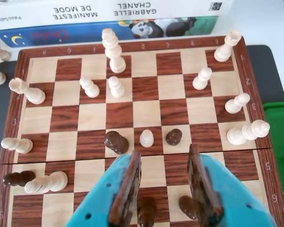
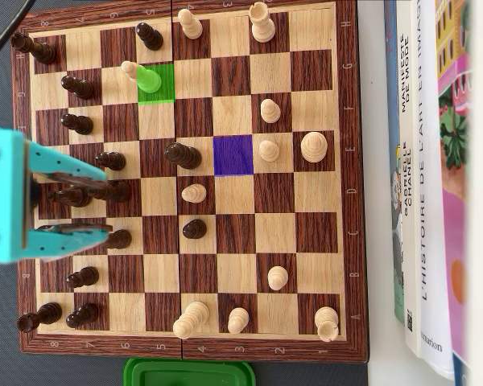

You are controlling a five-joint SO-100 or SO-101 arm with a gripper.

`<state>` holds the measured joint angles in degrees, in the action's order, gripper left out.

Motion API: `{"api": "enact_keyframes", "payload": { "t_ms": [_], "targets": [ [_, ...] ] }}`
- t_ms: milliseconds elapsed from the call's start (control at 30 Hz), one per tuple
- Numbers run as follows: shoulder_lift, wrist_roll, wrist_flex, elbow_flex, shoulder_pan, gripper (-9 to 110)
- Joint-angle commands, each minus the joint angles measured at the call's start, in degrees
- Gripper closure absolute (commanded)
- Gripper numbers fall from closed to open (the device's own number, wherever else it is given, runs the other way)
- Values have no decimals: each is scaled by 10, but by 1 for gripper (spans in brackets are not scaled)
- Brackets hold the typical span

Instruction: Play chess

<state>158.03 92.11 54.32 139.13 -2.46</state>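
We see the teal gripper point(image 1: 163, 189) with its jaws spread wide and nothing between them. In the wrist view it enters from the bottom edge, its two brown-faced fingers point(image 1: 128, 189) standing about a square apart above the board. Two dark pawns point(image 1: 146, 210) sit low in the gap beneath, not touched as far as we can tell.

Just ahead of the fingertips in that view, a white pawn point(image 1: 146, 138) stands between two dark pieces — a taller one point(image 1: 116, 142) on its left and a rounder one point(image 1: 173, 136) on its right.

In the overhead view the gripper point(image 2: 105, 201) reaches in from the left edge, over the rows where the dark pieces crowd together. The chessboard point(image 2: 350, 201) fills most of that view, its wooden frame marked with letters and numbers. One square is tinted green point(image 2: 163, 95), with a white piece standing on it whose base is tinted green too. Another square, near the middle, is tinted purple point(image 2: 233, 154) and holds no piece; a dark piece point(image 2: 182, 154) stands one square to its left and a white pawn point(image 2: 268, 150) just to its right.

White pieces are scattered across the right half, and several line the top and bottom edges.

Books point(image 2: 423, 177) lie along the right of the board, and a green lid point(image 2: 189, 373) shows at the bottom edge.
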Motion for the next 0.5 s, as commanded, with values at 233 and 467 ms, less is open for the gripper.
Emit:
{"api": "enact_keyframes", "payload": {
  "t_ms": [233, 467],
  "targets": [
    [85, -2, -143, 98, 0, 86],
    [161, -1, -229, 182, 0, 86]
  ]
}}
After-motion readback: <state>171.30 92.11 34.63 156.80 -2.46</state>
